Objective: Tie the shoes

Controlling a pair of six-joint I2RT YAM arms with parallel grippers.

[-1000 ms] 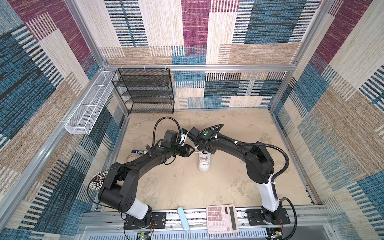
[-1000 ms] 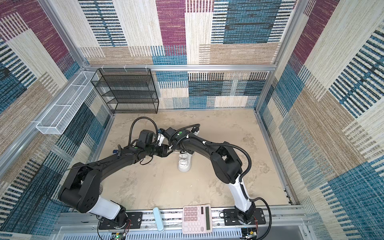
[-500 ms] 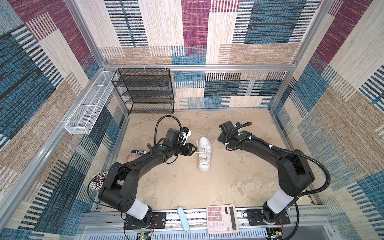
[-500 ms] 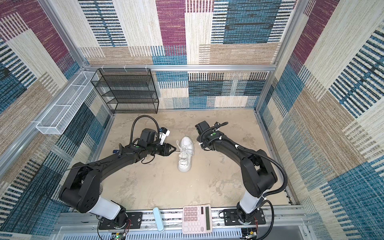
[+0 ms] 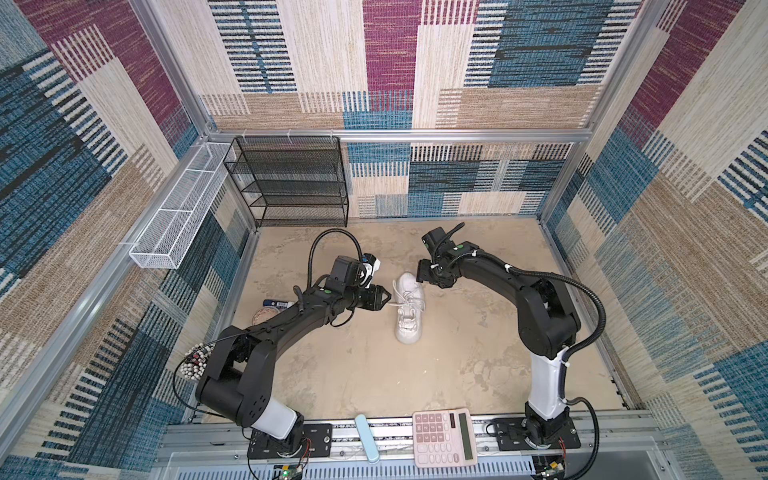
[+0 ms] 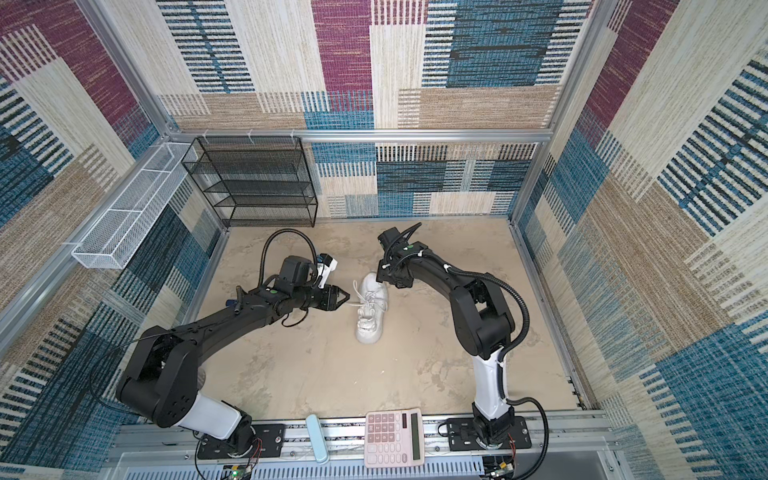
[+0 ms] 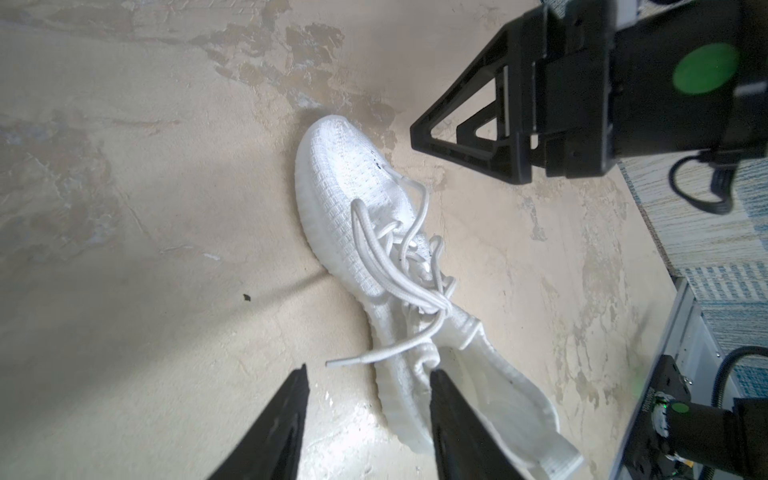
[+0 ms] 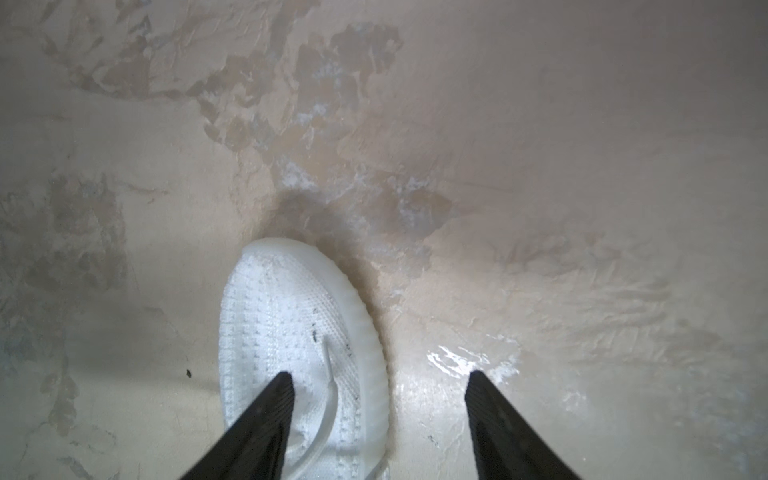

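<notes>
White knit over a ribbed white sole: the sneaker (image 5: 408,309) lies on the tan floor (image 5: 353,374) near its middle, toe toward the back wall. Its laces (image 7: 399,270) cross the tongue in loose loops (knotted or merely tangled, the views do not settle). The left gripper (image 7: 365,372) sits just beside the shoe, jaws spread, with a free lace end (image 7: 353,359) lying unpinched between the tips. The right gripper (image 8: 380,374) hovers at the toe, jaws spread wide, gripping nothing.

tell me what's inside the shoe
The shoe opening shows only bare white lining, nothing visible in it. Further toward the toe, the inside is covered by the tongue and laces.
</notes>
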